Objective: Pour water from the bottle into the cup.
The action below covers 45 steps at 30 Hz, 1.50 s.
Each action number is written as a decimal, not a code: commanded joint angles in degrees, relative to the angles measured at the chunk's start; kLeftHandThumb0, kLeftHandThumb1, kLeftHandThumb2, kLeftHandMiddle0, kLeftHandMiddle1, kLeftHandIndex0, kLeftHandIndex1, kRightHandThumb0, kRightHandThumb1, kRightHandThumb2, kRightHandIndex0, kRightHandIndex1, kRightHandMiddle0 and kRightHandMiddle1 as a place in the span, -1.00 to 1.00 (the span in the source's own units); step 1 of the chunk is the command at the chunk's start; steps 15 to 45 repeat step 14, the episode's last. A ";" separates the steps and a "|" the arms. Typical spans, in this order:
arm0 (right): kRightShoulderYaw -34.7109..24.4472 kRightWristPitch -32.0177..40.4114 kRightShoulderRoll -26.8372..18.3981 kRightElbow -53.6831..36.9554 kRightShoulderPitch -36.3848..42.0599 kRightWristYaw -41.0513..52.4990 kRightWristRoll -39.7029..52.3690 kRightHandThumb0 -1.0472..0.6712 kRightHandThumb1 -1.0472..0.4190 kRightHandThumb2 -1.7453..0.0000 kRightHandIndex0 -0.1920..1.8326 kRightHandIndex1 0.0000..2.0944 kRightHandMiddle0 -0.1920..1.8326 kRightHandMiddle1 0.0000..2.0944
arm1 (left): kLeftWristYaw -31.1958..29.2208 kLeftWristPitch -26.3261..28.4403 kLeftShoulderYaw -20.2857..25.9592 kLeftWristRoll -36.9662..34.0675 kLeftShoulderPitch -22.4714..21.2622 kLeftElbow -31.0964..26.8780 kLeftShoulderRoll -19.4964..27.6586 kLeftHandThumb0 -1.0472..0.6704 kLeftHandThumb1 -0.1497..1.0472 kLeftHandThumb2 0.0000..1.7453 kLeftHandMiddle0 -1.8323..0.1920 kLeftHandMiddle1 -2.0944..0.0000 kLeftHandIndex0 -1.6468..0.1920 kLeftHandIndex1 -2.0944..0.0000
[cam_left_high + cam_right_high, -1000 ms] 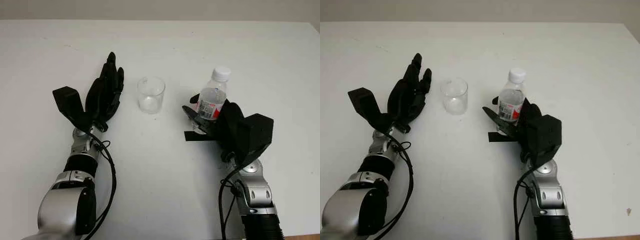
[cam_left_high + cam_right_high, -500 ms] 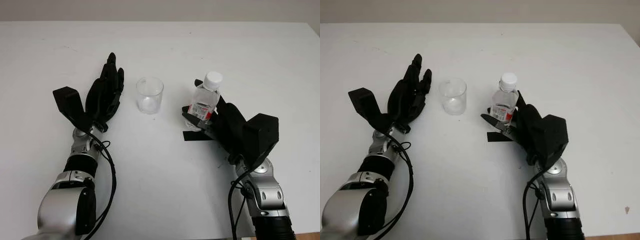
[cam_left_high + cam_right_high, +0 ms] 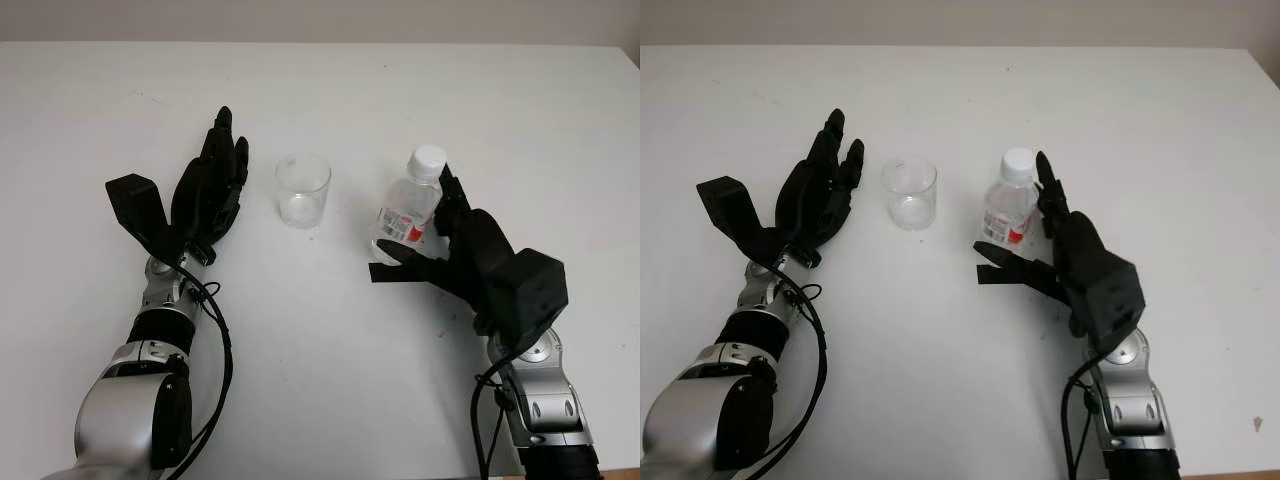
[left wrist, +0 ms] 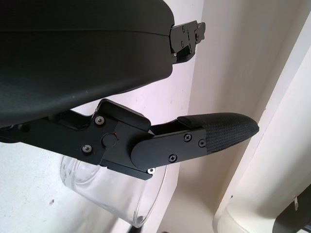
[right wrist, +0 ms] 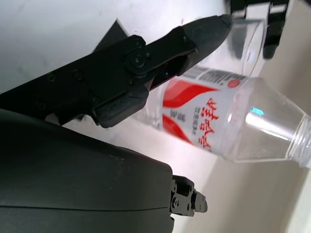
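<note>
Now the right robot hand (image 3: 425, 240) is unclenched beside the bottle (image 3: 410, 200); left robot hand (image 3: 208, 190) open near the cup (image 3: 302, 188)

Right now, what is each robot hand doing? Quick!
Left hand: open, holding nothing, above the table beside the cup.
Right hand: open around the bottle, not gripping it.

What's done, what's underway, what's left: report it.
Done: bottle grasped, set down and released; the cup looks empty, the bottle capped. In hand: right robot hand open beside the bottle, not closed around it; left robot hand open beside the cup. Left: draw the right hand back from the bottle.
</note>
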 commanded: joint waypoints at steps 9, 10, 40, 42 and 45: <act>-0.74 -3.53 -1.18 3.47 -1.41 -1.75 -1.40 -1.00 -0.86 0.93 -1.00 -1.00 -1.00 -1.00 | 0.00 -0.45 -0.08 0.07 -0.23 0.11 0.14 -0.73 1.00 -0.28 1.00 1.00 1.00 1.00; -0.65 -3.47 -1.23 3.50 -1.47 -1.09 -0.97 -1.00 -0.86 0.94 -1.00 -1.00 -1.00 -1.00 | -0.04 -0.44 -0.09 0.08 -0.19 0.09 0.16 -0.73 1.00 -0.28 1.00 1.00 1.00 1.00; -0.11 -5.76 -1.22 4.34 -1.54 1.24 0.62 -0.98 -0.84 0.94 -1.00 -1.00 -1.00 -1.00 | -0.46 -0.25 -0.15 -0.02 0.20 -0.41 0.17 -0.73 1.00 -0.29 1.00 1.00 1.00 1.00; -0.11 -5.76 -1.22 4.34 -1.54 1.24 0.62 -0.98 -0.84 0.94 -1.00 -1.00 -1.00 -1.00 | -0.46 -0.25 -0.15 -0.02 0.20 -0.41 0.17 -0.73 1.00 -0.29 1.00 1.00 1.00 1.00; -0.11 -5.76 -1.22 4.34 -1.54 1.24 0.62 -0.98 -0.84 0.94 -1.00 -1.00 -1.00 -1.00 | -0.46 -0.25 -0.15 -0.02 0.20 -0.41 0.17 -0.73 1.00 -0.29 1.00 1.00 1.00 1.00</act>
